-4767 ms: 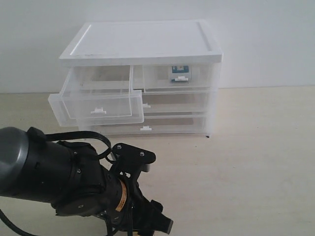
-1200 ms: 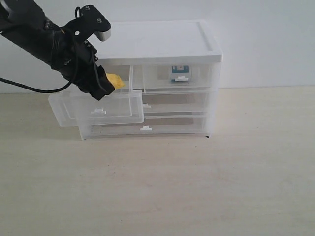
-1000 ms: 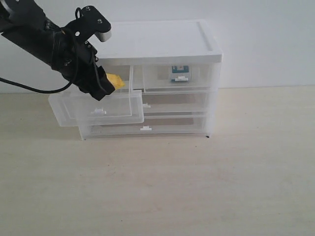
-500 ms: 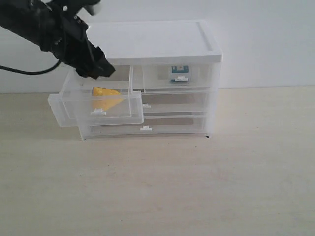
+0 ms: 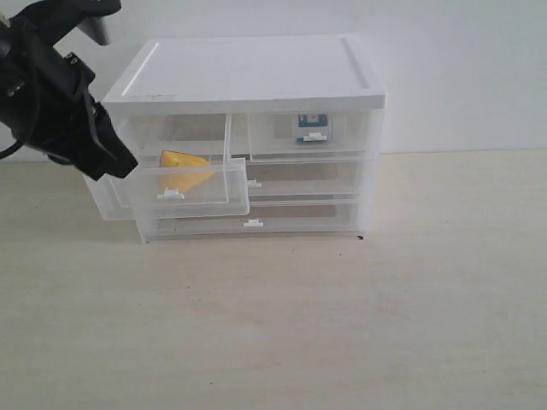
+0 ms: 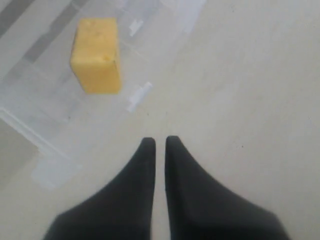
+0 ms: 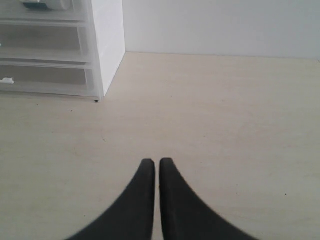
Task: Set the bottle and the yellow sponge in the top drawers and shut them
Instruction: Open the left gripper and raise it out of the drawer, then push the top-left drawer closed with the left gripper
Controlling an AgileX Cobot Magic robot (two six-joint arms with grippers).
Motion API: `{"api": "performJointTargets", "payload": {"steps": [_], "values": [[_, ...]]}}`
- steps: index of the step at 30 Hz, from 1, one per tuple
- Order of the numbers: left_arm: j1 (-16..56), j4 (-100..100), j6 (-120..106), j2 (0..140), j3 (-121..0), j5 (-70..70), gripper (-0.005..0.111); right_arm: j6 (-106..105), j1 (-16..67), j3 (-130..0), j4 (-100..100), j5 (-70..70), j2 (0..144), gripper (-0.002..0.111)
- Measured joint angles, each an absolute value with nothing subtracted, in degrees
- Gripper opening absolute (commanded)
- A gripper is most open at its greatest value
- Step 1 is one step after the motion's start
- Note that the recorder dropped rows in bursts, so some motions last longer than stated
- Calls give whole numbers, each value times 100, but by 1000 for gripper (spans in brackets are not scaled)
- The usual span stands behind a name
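Pale table; blocky, pitted yellow sponge

Showed a matte black, blocky left arm, topped by a black bracket, with a thin black cable alongside. Ended in smooth black jaws, curved and tapering to narrow tips.

Sponge in left top drawer (pulled out), bottle in right top drawer, beside it
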State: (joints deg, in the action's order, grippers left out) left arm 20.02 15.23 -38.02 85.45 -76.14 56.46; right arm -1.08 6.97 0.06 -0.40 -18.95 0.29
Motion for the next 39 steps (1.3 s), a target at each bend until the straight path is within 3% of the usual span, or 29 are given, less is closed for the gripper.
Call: {"api": "performJointTargets", "payload": {"steps": [13, 39], "values": [[2002, 1848, -3750, 8212, -6220, 4959, 4, -108, 697, 6, -40, -1895, 29, 1], [2002, 2402, -3750, 9047, -6182, 1957, 4, -108, 697, 6, -40, -1895, 29, 1]]}}
